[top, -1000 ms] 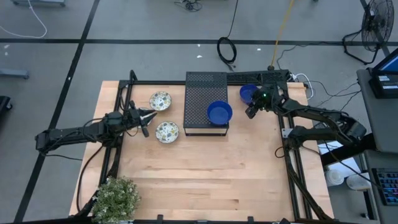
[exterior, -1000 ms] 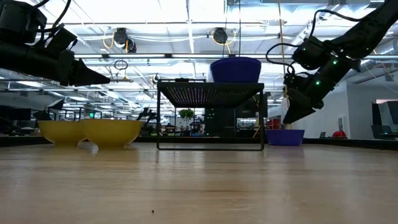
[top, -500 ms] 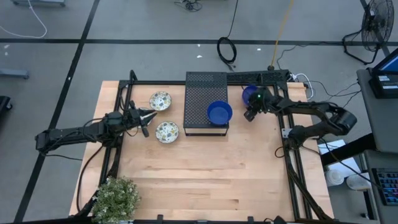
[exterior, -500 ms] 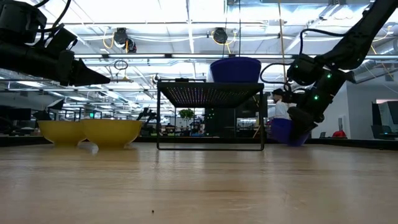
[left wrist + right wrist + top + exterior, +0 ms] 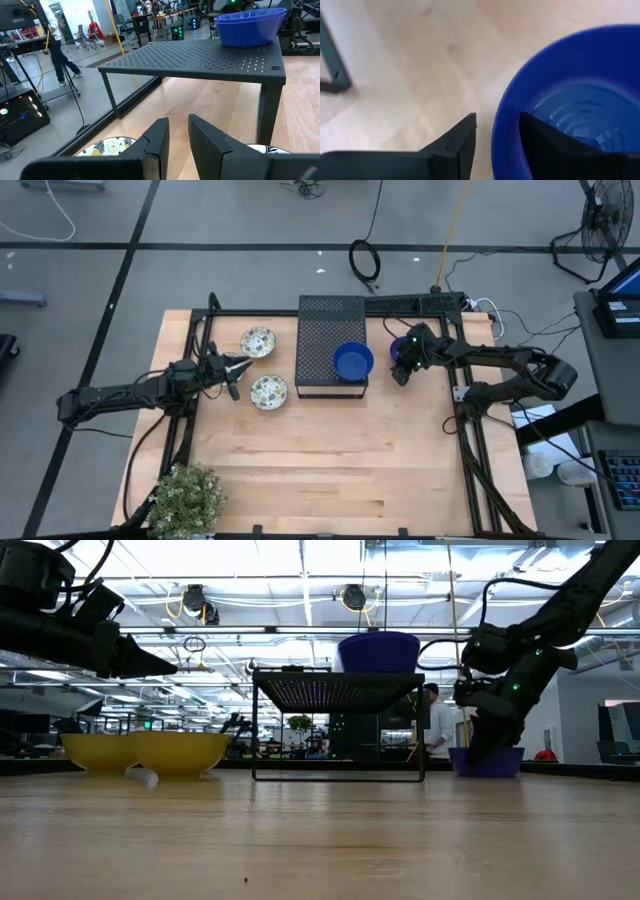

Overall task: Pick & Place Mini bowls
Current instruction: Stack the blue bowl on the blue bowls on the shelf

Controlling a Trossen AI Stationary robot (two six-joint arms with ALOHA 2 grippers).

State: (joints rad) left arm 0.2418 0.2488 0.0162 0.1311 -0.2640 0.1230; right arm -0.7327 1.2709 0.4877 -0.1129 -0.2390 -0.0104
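Blue is the bowl under the right gripper, which stands low at the right of the black perforated box. Its two fingers are apart and they straddle the rim of this bowl, one outside and one inside; they are not pressed on it. The bowl sits on the wooden table. A second blue bowl sits on top of the box, at its near right part. The three cream floral bowls rest on the table at the left of the box. The left gripper hangs in the air over one of these bowls, with its fingers a little apart and holding nothing.
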